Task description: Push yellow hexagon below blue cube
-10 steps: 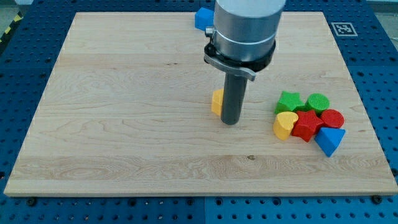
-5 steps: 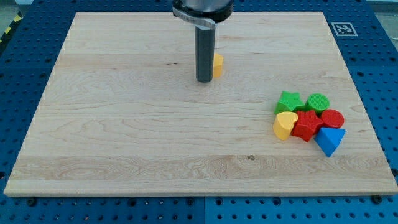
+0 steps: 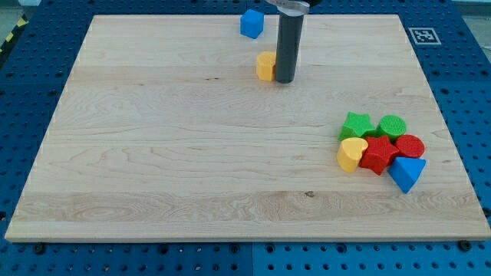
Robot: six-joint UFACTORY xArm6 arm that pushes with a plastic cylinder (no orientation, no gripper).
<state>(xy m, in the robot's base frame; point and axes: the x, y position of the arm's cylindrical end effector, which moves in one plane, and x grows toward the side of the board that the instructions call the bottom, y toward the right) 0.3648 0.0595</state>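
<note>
Camera view shows a pale wooden board (image 3: pixel 153 153) lying on a blue perforated table (image 3: pixel 23 92). My tip (image 3: pixel 285 80) stands in the upper middle of the frame, at the lower end of the dark rod, and it sits against the right side of the yellow hexagon (image 3: pixel 265 67); whether the two actually touch or are only just beside each other is hard to tell. There is no claw on this arm (only the plain rod), so nothing is gripped or held.

The yellow hexagon lies below the blue cube (image 3: pixel 251 23) and a little to its right, with a clear gap of bare wood between them. The blue cube sits near the board's top edge.

Well apart from these, at the right of the frame, six blocks huddle together: a green star (image 3: pixel 356 125) and a green cylinder (image 3: pixel 392 126) along the top, a yellow heart (image 3: pixel 350 154), a red star-like block (image 3: pixel 378 154) and a red cylinder (image 3: pixel 410 145) beneath them, and a blue triangle (image 3: pixel 406 172) lowest. A small printed marker (image 3: pixel 423 35) sits at the board's upper right corner.
</note>
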